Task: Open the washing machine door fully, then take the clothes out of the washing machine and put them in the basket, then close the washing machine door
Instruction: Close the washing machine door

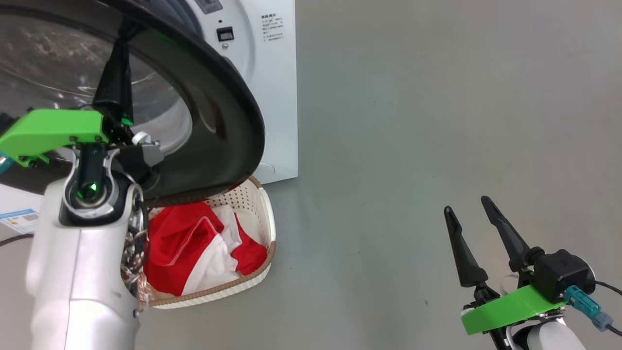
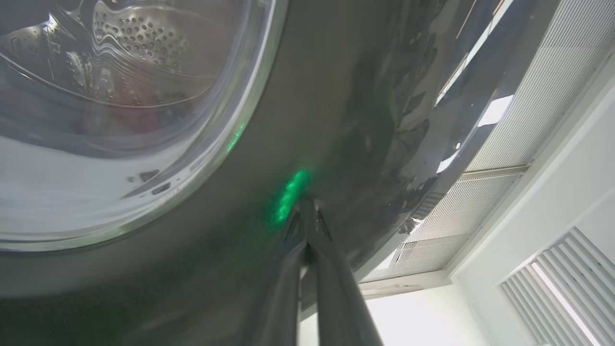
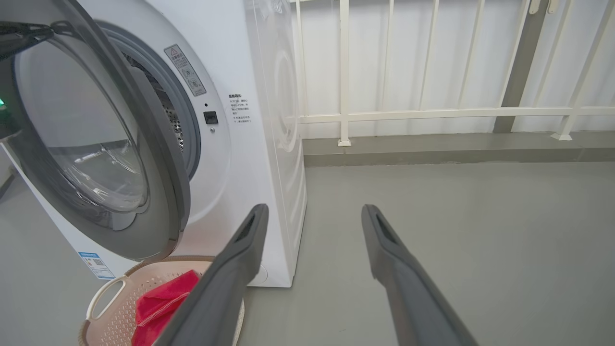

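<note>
Head view: the left gripper (image 1: 124,43) rises at 10 o'clock from its green bracket, its two dark fingers pressed together and laid up against the washing machine door (image 1: 233,107), whose glossy black rim sweeps from 12 o'clock down to the centre-left. Behind the door, at 12 o'clock, stands the white front of the washing machine (image 1: 279,97). The basket (image 1: 266,218) sits on the grey floor (image 1: 413,121) at 7 o'clock, partly under the door's lower edge, just in front of the machine. The clothes (image 1: 180,243), red with white panels, lie heaped inside it. At 4 o'clock the right gripper (image 1: 465,204) hangs over bare floor, fingers spread apart with nothing between them, well away from basket and door

Left wrist view: the closed fingers rise from 6 o'clock and their tips meet the door's dark rim at the centre, beside a green glow reflected in the gloss. The glass window (image 2: 120,120) bulges at 10 o'clock, the perforated drum (image 2: 144,36) dimly seen through it. White slatted ceiling panels (image 2: 543,86) show at 3 o'clock

Right wrist view: the parted fingers reach up from 6 o'clock. The machine stands at 10 o'clock, its door swung out and ajar. The basket with red fabric sits at 7 o'clock, below the door. A white railing (image 3: 432,114) runs across 1 o'clock
</note>
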Motion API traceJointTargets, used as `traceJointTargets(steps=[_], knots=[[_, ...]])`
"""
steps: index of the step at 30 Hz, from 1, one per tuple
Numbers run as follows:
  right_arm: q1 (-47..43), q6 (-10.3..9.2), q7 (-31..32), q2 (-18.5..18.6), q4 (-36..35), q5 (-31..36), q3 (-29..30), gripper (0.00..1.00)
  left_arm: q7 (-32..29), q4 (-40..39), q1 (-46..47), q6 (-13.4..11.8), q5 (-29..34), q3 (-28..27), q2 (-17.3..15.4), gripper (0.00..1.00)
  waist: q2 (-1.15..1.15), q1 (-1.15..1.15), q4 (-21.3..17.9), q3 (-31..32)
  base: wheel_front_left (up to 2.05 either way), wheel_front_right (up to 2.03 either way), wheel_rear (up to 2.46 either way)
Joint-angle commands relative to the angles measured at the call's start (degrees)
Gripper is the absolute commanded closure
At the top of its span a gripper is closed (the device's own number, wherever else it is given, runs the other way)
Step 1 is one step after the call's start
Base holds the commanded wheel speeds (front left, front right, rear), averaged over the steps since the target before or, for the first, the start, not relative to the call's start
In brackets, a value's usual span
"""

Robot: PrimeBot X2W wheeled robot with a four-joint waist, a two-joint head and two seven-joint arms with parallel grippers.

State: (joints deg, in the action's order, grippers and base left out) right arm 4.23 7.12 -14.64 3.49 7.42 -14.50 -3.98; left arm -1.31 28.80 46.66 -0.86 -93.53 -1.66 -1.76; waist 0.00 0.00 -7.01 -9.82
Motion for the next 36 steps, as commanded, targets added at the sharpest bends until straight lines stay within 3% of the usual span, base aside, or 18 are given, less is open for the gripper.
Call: traceJointTargets(steps=[1,8,9,11,12,13,20,26,32,36], knots=[[1.80,0.36,-0.36,0.67,-1.15,0.25,-1.27,0.00,0.38,-0.61,2.27,1.13,0.82,-0.92,-1.65,1.00,0.00,0.00,-0.04,0.06,0.00,0.00,0.00],[1.21,0.36,-0.36,0.54,-0.74,0.08,-0.90,0.00,-0.70,1.93,0.85,3.87,0.56,0.19,-1.50,1.00,0.00,0.00,0.60,1.65,0.00,0.00,0.00],[1.01,0.36,-0.36,0.50,-0.74,0.04,-0.78,0.00,-0.58,2.00,0.25,4.16,0.93,0.41,-1.51,0.83,0.00,0.00,0.77,2.04,0.00,0.00,0.00],[0.60,0.36,-0.36,0.42,-0.80,-0.11,-0.50,0.00,-0.66,1.75,-1.31,4.76,1.35,0.80,-1.51,0.59,0.00,0.00,1.11,2.82,0.00,0.00,0.00],[0.35,0.36,-0.36,0.38,-0.77,-0.16,-0.33,0.00,-0.72,1.46,-2.20,5.02,1.60,1.03,-1.54,0.40,0.00,0.00,1.33,3.23,0.00,0.00,0.00],[0.14,0.36,-0.36,0.34,-0.77,-0.23,-0.18,0.00,-0.72,1.12,-3.11,5.25,2.01,1.31,-1.65,0.00,0.00,0.00,1.56,3.63,0.00,0.00,0.00],[-1.09,0.36,-0.36,0.12,-0.82,-0.53,0.56,0.00,0.19,-3.97,-11.39,7.38,8.66,5.26,-4.39,0.00,0.00,0.00,3.04,6.63,0.00,0.00,0.00],[-2.26,0.36,-0.36,-0.02,-1.19,-0.56,1.01,0.00,6.57,-6.37,-18.50,7.69,17.02,7.17,-7.44,0.00,0.00,0.00,4.08,8.98,0.00,0.00,0.00],[-2.84,0.36,-0.36,-0.16,-1.92,-0.70,1.51,0.00,12.70,-8.95,-23.76,7.99,27.17,10.22,-11.66,0.00,0.00,0.00,4.30,10.05,0.00,0.00,0.00],[-3.39,0.36,-0.36,-0.24,-2.47,-0.67,1.97,0.00,15.55,-11.22,-28.15,7.67,37.68,12.42,-14.74,0.00,0.00,0.00,4.36,10.76,0.00,0.00,0.00]])
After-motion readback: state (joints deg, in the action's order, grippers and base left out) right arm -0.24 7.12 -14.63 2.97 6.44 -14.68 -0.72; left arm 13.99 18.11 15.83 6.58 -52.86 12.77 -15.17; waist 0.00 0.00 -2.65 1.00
